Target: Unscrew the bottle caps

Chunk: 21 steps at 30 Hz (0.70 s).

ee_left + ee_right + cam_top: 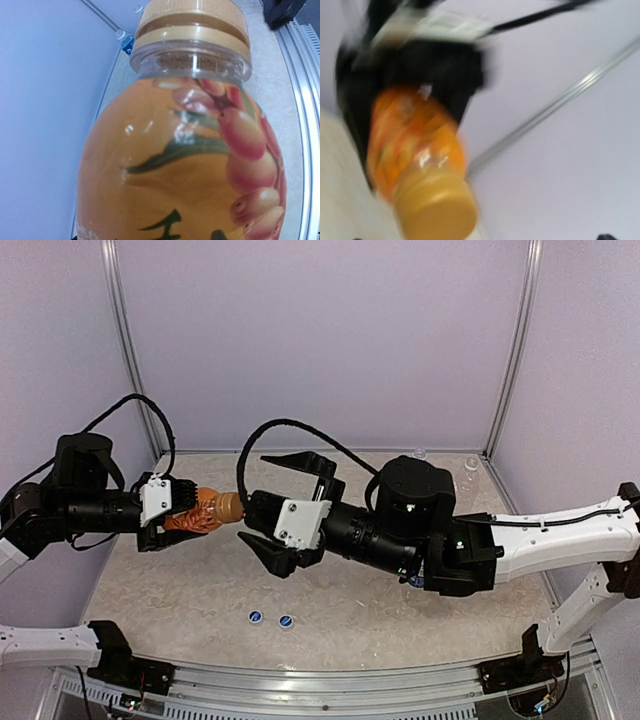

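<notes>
Mid-air, left hand [183, 511] gripping orange bottle [200, 519], right hand [253, 498] gaping near cap [228, 506].

My right wrist view is smeared, so the orange juice bottle [415, 150] and its golden-brown cap [437, 212] are only blurs. My left wrist view cuts the bottle's base off at the bottom edge.

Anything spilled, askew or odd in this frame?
Nothing wrong. The orange bottle lies sideways in the left hand, golden-brown cap on, nothing spilled. Two blue caps sit loose on the table, near edge.
</notes>
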Tool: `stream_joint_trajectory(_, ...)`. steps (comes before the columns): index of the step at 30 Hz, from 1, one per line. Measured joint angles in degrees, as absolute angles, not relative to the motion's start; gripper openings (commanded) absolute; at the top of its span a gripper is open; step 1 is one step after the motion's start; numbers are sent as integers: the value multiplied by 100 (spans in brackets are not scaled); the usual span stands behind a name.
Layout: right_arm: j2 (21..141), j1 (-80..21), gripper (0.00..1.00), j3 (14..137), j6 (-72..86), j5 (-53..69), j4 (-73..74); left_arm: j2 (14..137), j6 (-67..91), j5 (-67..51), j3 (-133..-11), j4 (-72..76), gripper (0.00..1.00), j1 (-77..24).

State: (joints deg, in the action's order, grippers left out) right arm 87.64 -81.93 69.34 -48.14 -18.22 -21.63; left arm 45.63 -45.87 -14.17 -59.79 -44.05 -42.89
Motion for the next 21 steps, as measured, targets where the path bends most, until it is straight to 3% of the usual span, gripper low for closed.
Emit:
stream_joint_trajectory(6, 8650, -6866, 99, 7330, -1175, 231, -1883, 4593, -4816, -663, -5697, -3463, 30, -4309)
stream_joint_trajectory(12, 9306, -6309, 97, 8173, 1455, 1199, -1468, 4628, -4978, -322, -5680, -3028, 30, -4320)
stream_joint_trajectory(15, 9511, -6326, 94, 8490, 2047, 1494, -1229, 4639, -5013, -248, -5671, -2982, 30, -4320)
stream_joint_trajectory(21, 9701, -6335, 77, 8674, 2530, 1806, -882, 4654, -5048, -198, -5660, -2956, 30, -4322)
